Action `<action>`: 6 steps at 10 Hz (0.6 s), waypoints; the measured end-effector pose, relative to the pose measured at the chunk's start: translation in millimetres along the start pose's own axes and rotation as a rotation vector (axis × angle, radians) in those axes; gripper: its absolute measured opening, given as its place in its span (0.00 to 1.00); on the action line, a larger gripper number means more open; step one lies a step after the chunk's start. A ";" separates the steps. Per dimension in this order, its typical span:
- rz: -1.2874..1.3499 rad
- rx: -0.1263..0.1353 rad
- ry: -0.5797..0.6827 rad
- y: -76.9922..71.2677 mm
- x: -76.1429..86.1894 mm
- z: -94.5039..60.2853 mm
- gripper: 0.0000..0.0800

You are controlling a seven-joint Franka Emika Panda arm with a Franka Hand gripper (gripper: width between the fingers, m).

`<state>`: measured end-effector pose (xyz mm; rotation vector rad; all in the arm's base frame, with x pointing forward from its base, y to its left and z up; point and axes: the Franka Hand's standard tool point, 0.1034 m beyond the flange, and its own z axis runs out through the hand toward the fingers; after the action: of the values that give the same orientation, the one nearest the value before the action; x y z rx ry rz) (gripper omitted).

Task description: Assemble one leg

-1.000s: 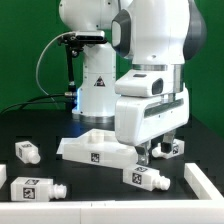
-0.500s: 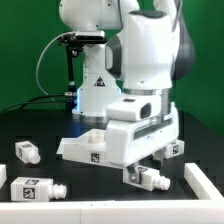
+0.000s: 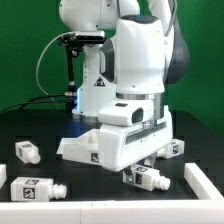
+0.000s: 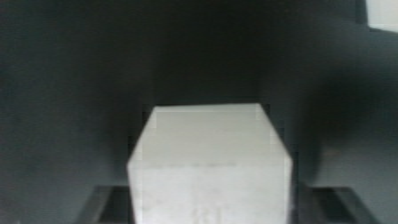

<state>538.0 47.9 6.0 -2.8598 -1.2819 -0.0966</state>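
One leg (image 3: 150, 179) lies directly beneath gripper (image 3: 151, 160), between its fingers; whether they press on it or stand clear, cannot tell.

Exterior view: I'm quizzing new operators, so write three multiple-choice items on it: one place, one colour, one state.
1. The gripper is: A) low over a leg; B) raised high in the air; C) out of view.
2. The table is: A) red; B) black; C) yellow.
3. That leg: A) hangs in the air; B) stands on its peg; C) lies on the table.
1A, it sits just above the leg; 2B, the bare surface is black; 3C, it rests on the surface.
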 end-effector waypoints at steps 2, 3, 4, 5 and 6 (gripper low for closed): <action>0.025 0.001 0.000 -3.4 2.4 -1.8 0.33; 0.133 0.006 -0.001 -24.4 12.4 -14.0 0.33; 0.186 0.010 -0.005 -54.6 24.9 -30.6 0.33; 0.235 0.002 -0.009 -66.4 40.9 -56.5 0.33; 0.311 -0.005 -0.001 -77.9 54.0 -68.8 0.33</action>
<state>512.0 137.8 76.4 -3.0196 -0.8222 -0.0963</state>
